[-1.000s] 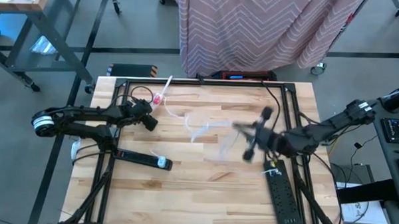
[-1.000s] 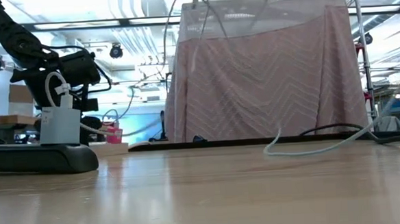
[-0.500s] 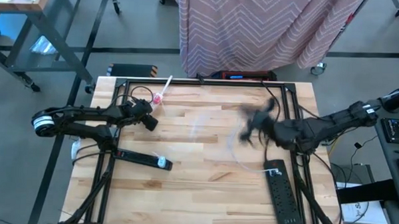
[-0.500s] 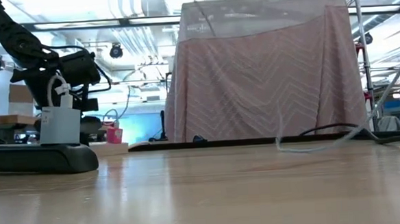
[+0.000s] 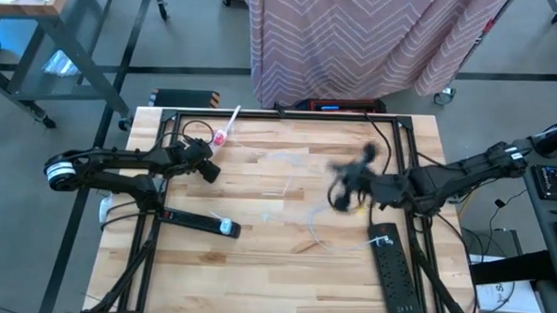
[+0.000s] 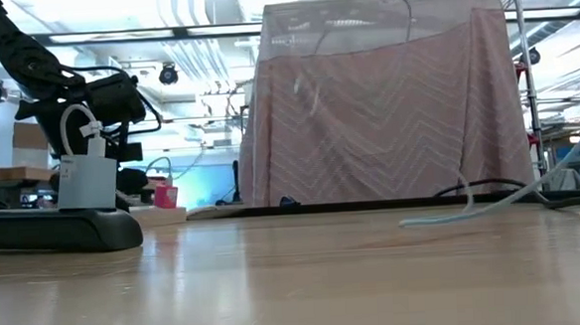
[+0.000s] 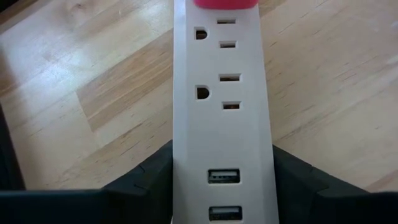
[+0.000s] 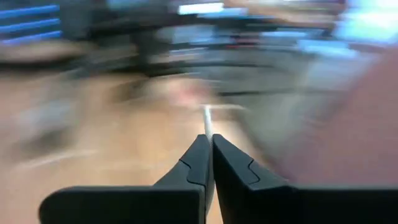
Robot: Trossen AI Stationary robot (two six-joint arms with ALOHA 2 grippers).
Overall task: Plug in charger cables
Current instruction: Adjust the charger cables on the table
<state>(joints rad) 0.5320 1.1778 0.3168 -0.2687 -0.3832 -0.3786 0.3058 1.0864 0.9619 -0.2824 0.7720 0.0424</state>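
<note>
A pale wooden slatted table [image 5: 256, 267] carries a long black power strip [image 5: 392, 270] near the right edge. Well left of it lies another black strip [image 5: 197, 221]; thin white cords [image 5: 327, 240] lie between.

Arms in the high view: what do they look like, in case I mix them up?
Both are dark, slim, jointed arms. The left arm has a white ring at its outer end; the right arm carries a small white patch near its outer joint. Each gripper has black, angular fingers, tapering to tips in the right wrist view.
</note>
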